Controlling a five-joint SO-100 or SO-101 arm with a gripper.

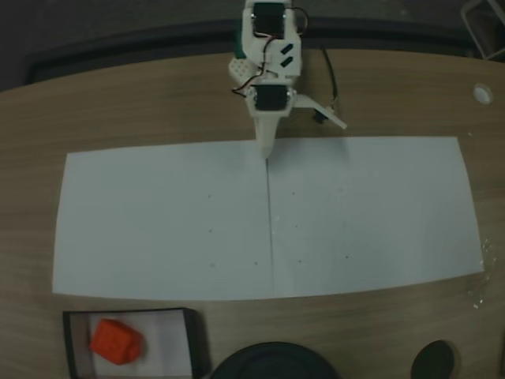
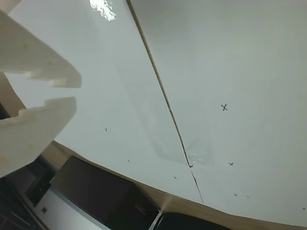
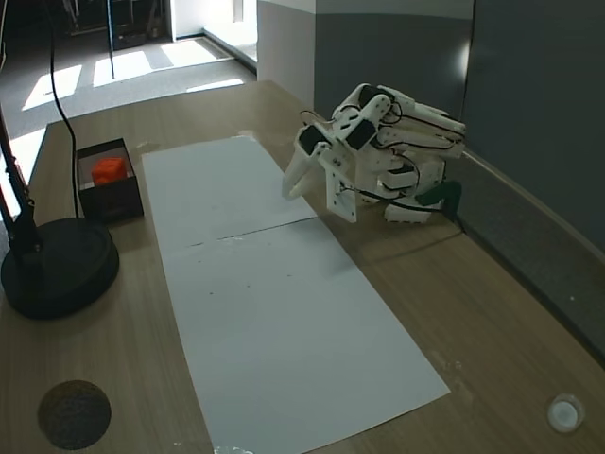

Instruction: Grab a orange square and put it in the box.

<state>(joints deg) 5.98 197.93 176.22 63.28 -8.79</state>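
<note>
Wood-grain tabletop (image 1: 31, 197), two white paper sheets (image 1: 166, 221) laid side by side w/ a seam down the middle, small pen crosses on them. Dim room; sunlit floor beyond in a fixed view.

Small bright orange-red plastic cube w/ rounded edges (image 1: 116, 341) sits inside the shallow black-walled tray w/ white bottom (image 1: 177, 343), near tray's left side in that view; same in the other fixed view (image 3: 110, 170), tray (image 3: 126, 200) next to a round black disc base (image 3: 59, 265).

White two-finger gripper (image 1: 267, 150) folded back near arm's base, tip low over the far paper edge, well apart from tray. Wrist view: jaws slightly apart, narrow gap, nothing between them (image 2: 72, 91).

Judgement: cube already in box, so place step looks done; arm still moving. Next move calls for little, maybe just settling into rest pose. If a re-grasp were wanted, it'd need a long reach across the paper.
</note>
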